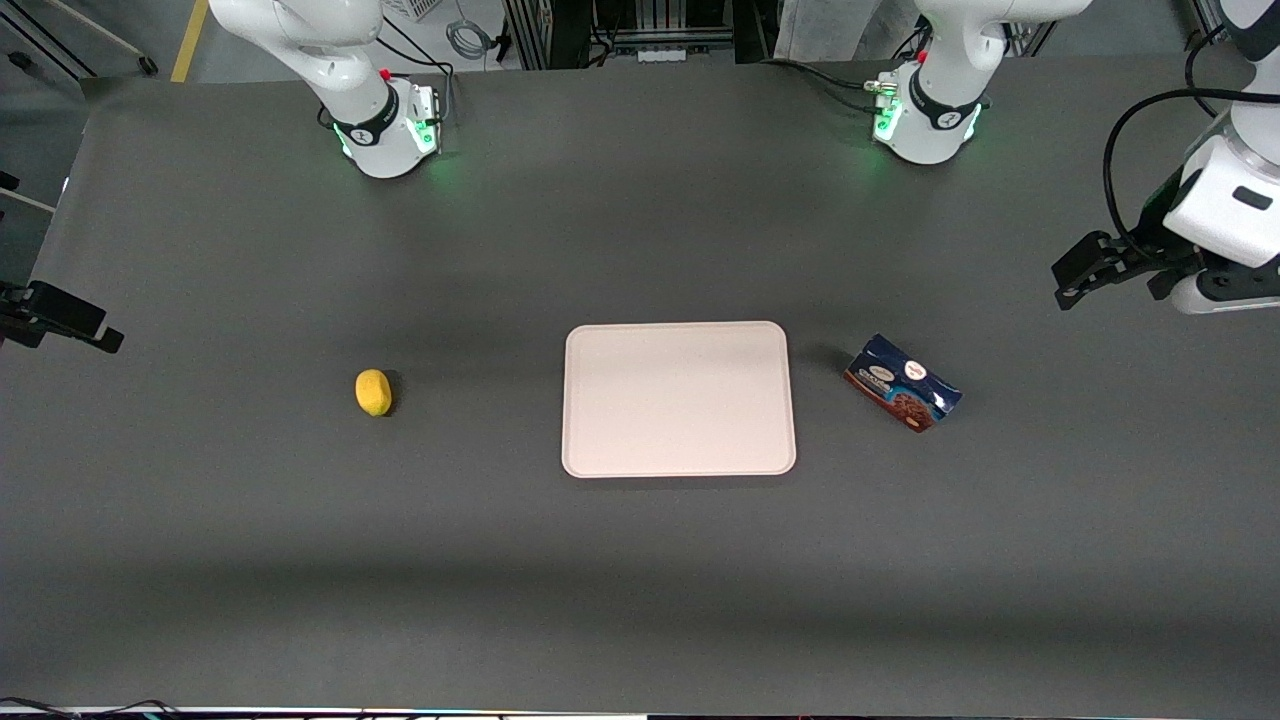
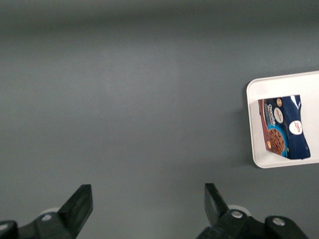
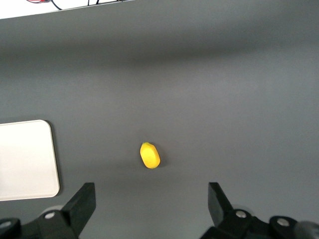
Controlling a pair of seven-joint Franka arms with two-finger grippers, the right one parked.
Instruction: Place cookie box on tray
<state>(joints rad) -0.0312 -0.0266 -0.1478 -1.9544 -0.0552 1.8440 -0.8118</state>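
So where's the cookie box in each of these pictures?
Front view: box lies on the table beside the tray, toward the working arm's end; the open pincer hangs above the table, apart from it.
Left wrist view: box is seen against the tray.
Right wrist view: not in it.
Shared landmark: the tray, in all three views.
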